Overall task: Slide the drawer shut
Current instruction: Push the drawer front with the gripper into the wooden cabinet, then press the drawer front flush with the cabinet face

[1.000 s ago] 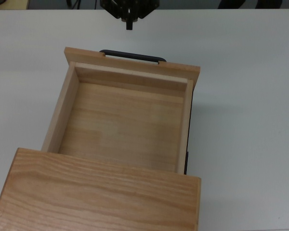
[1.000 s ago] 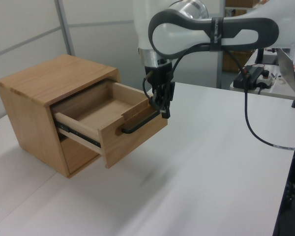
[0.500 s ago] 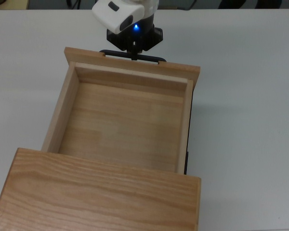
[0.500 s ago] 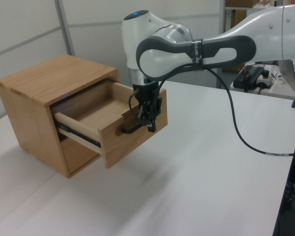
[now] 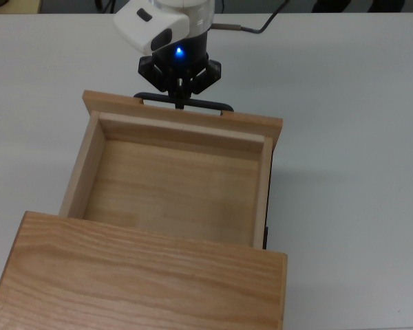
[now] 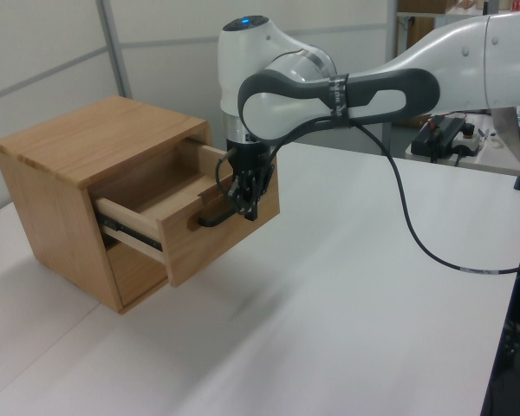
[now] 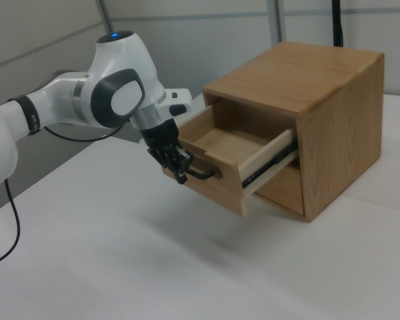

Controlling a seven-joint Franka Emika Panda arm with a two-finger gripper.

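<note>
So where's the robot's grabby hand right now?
The end effector is right at the black bar handle on the drawer's front panel; in the top view it sits near the top edge, just above the open drawer.

Light wood drawer (image 5: 175, 185) with a thin black handle (image 5: 186, 102), grained wooden cabinet (image 5: 138, 282), white-and-grey robot arm (image 6: 329, 78) with a blue light, white table (image 5: 351, 137).

No readable text, label, brand, number or sign anywhere here: nothing printed on the drawer (image 6: 217, 232), nothing on the wooden cabinet (image 6: 78, 143), nothing legible on the arm (image 6: 329, 82).
</note>
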